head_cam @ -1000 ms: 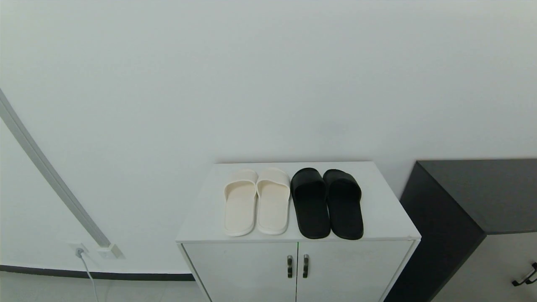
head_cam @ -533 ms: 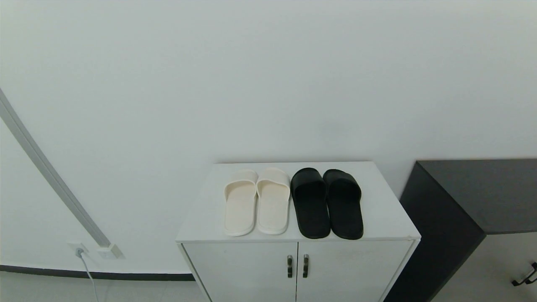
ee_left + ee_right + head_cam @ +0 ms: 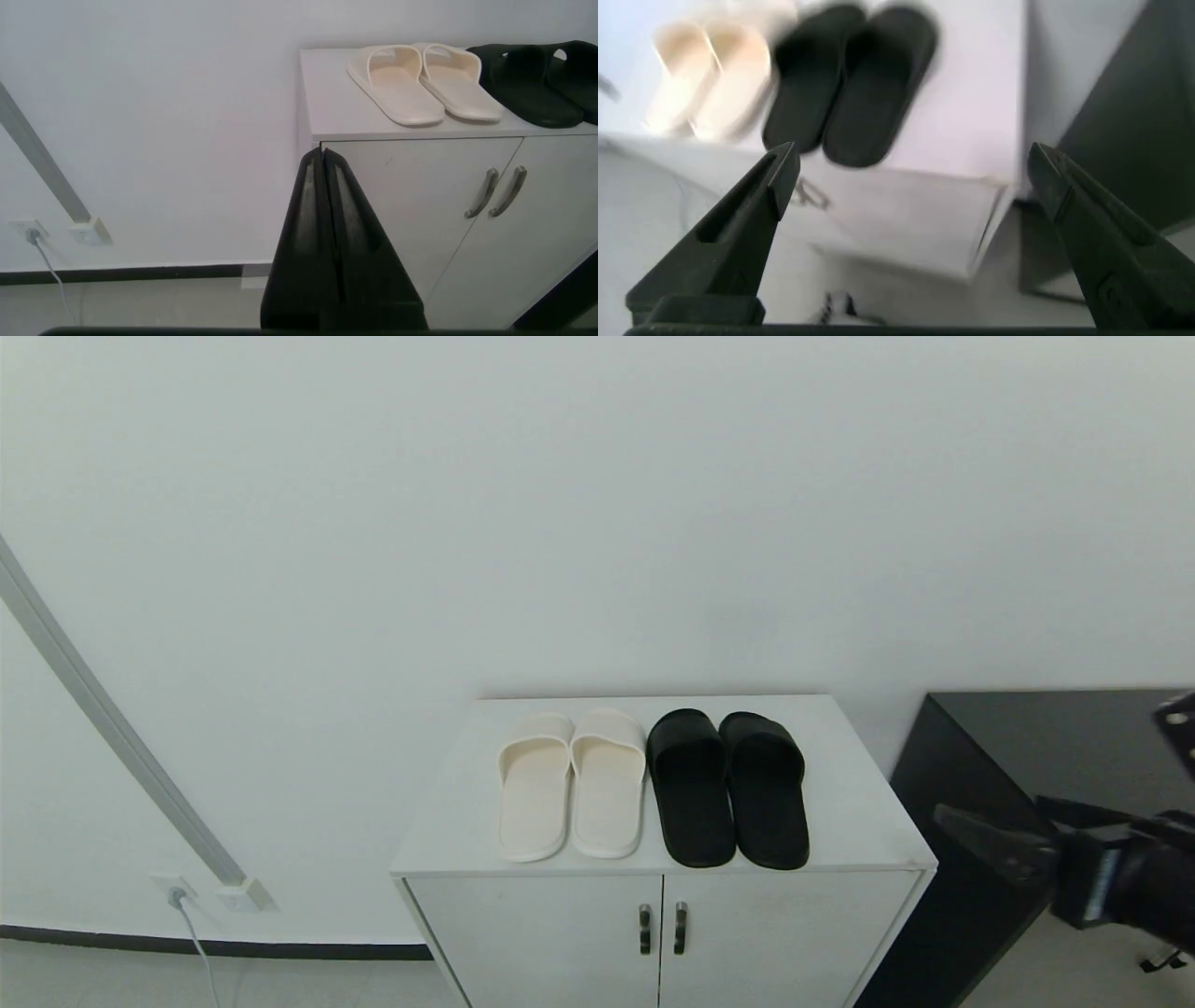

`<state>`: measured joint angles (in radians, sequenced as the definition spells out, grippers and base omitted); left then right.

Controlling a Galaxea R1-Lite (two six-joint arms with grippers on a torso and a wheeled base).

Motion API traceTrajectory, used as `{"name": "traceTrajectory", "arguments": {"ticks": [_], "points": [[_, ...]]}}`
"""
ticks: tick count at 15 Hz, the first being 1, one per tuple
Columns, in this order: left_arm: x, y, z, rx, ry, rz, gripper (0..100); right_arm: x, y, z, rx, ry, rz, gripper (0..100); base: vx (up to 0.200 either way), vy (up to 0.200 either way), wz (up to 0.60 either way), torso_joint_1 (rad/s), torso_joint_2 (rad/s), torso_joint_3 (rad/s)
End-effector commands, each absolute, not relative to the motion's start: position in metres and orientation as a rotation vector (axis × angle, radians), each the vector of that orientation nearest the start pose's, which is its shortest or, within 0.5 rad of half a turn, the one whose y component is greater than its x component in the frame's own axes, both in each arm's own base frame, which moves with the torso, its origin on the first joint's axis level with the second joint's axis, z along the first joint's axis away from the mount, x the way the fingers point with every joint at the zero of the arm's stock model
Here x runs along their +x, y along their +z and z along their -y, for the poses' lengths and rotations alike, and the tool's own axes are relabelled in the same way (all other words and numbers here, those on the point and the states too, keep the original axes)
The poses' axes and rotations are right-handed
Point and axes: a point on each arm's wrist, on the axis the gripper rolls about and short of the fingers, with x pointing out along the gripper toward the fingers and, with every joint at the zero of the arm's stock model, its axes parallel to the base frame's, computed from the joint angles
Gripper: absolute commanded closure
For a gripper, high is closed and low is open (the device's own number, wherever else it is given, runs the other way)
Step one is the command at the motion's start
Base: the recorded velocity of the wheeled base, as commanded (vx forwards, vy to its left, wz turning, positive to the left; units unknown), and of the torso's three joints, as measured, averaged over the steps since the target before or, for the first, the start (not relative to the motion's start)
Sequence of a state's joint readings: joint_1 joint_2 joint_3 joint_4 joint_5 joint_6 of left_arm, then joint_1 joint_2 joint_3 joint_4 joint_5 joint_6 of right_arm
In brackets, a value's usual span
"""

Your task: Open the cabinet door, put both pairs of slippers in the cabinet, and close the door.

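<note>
The right claw (image 3: pixel 910 159) hangs wide open and empty off the cabinet's right front corner, in front of a dark cabinet (image 3: pixel 1018 747); the left claw (image 3: pixel 322 163) is pressed closed on nothing, facing the left front corner; ahead, both white cabinet doors (image 3: pixel 775 943) are shut, their two handles (image 3: pixel 662 928) upright bars side by side at the centre seam, lower than the right claw and towards the robot's left of it; the right arm looks the better placed for the right door's handle; farther back, the white slippers (image 3: pixel 571 784) and black slippers (image 3: pixel 728 789) lie on the cabinet top (image 3: pixel 859 803), pairs touching, toes to the wall.
</note>
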<state>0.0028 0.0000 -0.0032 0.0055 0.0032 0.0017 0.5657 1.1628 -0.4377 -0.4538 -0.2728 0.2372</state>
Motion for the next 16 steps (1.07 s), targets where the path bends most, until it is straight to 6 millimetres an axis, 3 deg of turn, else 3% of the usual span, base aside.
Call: {"name": "traceTrajectory", "arguments": {"ticks": [1, 6, 9, 12, 16], "points": [[-0.023, 0.076, 0.000, 0.002, 0.006, -0.005, 100, 0.167, 0.174, -0.135, 0.090, 0.317, -0.370, 0, 0.000, 0.000, 0.00, 0.000, 0.00, 0.000], [-0.023, 0.076, 0.000, 0.002, 0.006, -0.005, 100, 0.198, 0.150, -0.199, 0.080, 0.237, -0.360, 0, 0.000, 0.000, 0.00, 0.000, 0.00, 0.000], [-0.023, 0.076, 0.000, 0.002, 0.006, -0.003, 100, 0.222, 0.131, -0.223, 0.080, 0.159, -0.319, 0, 0.000, 0.000, 0.00, 0.000, 0.00, 0.000], [-0.023, 0.076, 0.000, 0.002, 0.006, -0.003, 100, 0.239, 0.111, -0.239, 0.076, 0.108, -0.290, 0, 0.000, 0.000, 0.00, 0.000, 0.00, 0.000], [-0.023, 0.076, 0.000, 0.002, 0.006, -0.003, 100, 0.268, 0.099, -0.245, 0.090, 0.064, -0.276, 0, 0.000, 0.000, 0.00, 0.000, 0.00, 0.000]]}}
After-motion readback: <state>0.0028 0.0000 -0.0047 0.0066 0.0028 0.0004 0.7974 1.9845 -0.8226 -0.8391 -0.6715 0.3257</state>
